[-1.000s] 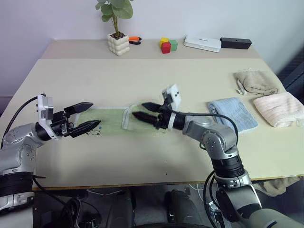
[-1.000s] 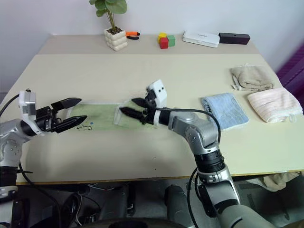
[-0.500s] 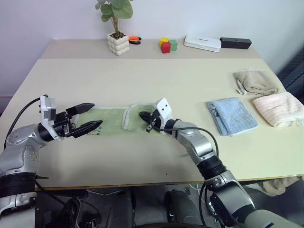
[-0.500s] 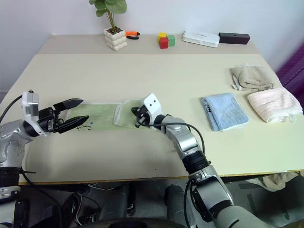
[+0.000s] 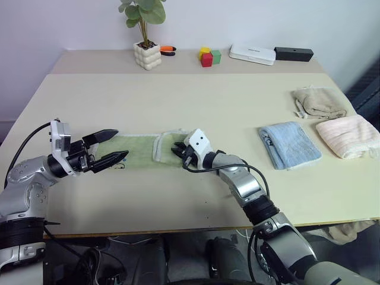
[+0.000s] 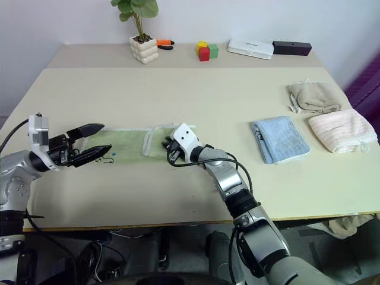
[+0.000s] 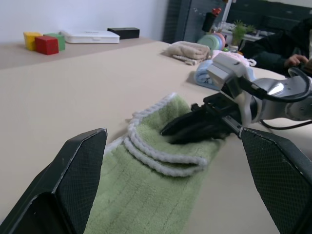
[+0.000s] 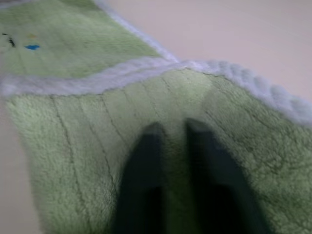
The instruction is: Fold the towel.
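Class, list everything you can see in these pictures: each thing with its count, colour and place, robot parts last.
towel: 1, light green, near centre, one end folded over
folded towels: 3, blue, beige, pink, on the right
potted plant: 1, green in white pot, far side
blocks: 3, yellow, red, green, far side
white box: 1, far side
black box: 1, beside white box
table: 1, cream
left gripper: black, open, over towel's end
right gripper: black, on folded part

We see a beige table [image 5: 178, 89] carrying the green towel [image 5: 145, 149] near its front, a light blue folded towel [image 5: 289, 144], a pink one [image 5: 348, 135] and a beige one [image 5: 320, 102] at the right, a potted plant [image 5: 146, 52] and coloured blocks [image 5: 209, 57] along the back
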Controlling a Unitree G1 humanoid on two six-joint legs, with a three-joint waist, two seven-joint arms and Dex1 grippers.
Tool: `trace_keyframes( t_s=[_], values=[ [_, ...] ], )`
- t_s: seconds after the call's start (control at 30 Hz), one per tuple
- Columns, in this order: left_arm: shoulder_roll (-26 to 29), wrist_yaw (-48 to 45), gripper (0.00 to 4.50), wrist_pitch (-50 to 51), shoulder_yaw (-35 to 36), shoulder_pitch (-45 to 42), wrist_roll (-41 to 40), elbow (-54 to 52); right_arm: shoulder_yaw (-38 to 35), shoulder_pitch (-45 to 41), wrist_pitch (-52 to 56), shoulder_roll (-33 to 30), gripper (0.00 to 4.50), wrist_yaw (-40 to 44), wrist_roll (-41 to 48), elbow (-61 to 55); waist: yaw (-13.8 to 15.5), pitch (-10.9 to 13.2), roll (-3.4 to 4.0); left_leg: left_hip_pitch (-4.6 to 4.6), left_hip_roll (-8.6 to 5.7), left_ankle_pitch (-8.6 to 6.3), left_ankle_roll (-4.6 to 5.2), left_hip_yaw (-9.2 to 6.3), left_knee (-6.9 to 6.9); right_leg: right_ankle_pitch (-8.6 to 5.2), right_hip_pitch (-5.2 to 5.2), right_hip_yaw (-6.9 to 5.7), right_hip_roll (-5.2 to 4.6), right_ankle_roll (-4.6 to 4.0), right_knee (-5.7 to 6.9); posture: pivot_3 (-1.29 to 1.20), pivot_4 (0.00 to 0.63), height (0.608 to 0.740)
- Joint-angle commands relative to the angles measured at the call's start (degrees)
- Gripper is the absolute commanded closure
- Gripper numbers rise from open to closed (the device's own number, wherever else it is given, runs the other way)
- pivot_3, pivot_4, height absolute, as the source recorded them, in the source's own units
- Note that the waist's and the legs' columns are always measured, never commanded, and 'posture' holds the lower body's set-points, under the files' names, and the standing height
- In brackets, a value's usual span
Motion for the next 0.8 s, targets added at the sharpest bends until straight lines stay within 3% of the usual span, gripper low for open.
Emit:
trace_keyframes(
  t_s=[0.03, 0.13, 0.4, 0.53, 0.67, 0.8],
  values=[
    [1.14, 0.92, 0.0, 1.75, 1.78, 0.21, -1.75, -1.91, -1.07, 0.16, 2.77, -0.99, 1.7, 3.09, 2.45, -6.2, 0.02, 0.01, 0.01, 0.0, 0.0, 0.0, 0.0, 0.0, 0.0, 0.0, 0.0, 0.0, 0.0, 0.0, 0.0, 0.0, 0.15, 0.735],
    [1.1, 1.72, 0.0, 2.81, 2.3, 0.56, -2.19, -2.35, -3.9, -1.54, 6.57, -1.7, 0.09, 4.13, 5.49, -10.68, 0.04, 0.02, 0.02, -0.01, 0.0, 0.0, 0.0, 0.0, 0.0, 0.0, -0.01, 0.0, 0.0, 0.0, 0.0, 0.0, 0.15, 0.735],
    [0.7, 10.04, 0.0, 16.12, 6.3, 3.77, -9.59, -7.69, -9.01, -5.02, 12.91, -4.72, 0.04, 6.06, 11.35, -19.01, 0.03, 0.02, 0.02, -0.02, 0.0, 0.0, 0.0, -0.01, -0.01, 0.0, -0.02, 0.0, -0.01, 0.0, -0.01, 0.0, 0.15, 0.735],
    [-0.1, 19.89, 0.0, 29.73, 12.66, 10.19, -22.29, -17.78, -8.47, -1.79, 11.85, -12.54, 0.04, 15.5, 14.49, -27.05, 0.08, 0.05, 0.01, -0.04, 0.01, -0.01, 0.01, -0.02, -0.02, 0.0, -0.02, 0.0, -0.06, 0.01, -0.04, 0.0, 0.15, 0.735],
    [-2.18, 33.29, 0.0, 39.27, 19.61, 17.14, -34.41, -20.89, -11.29, 0.9, 11.58, -19.82, 0.04, 21.37, 18.15, -30.58, 0.04, 0.06, 0.03, 0.03, 0.01, -0.01, 0.01, -0.06, -0.01, 0.0, 0.05, 0.0, -0.07, 0.0, -0.03, 0.0, 0.15, 0.735],
    [-5.99, 45.2, 0.0, 41.31, 23.35, 21.68, -43.24, -23.06, -12.68, 2.58, 9.37, -24.02, 0.04, 24.2, 19.05, -32.22, 0.11, 0.06, 0.02, 0.05, 0.01, -0.01, 0.01, -0.09, -0.01, -0.01, 0.06, -0.01, -0.07, -0.02, -0.03, 0.0, 0.15, 0.735]
  ],
)
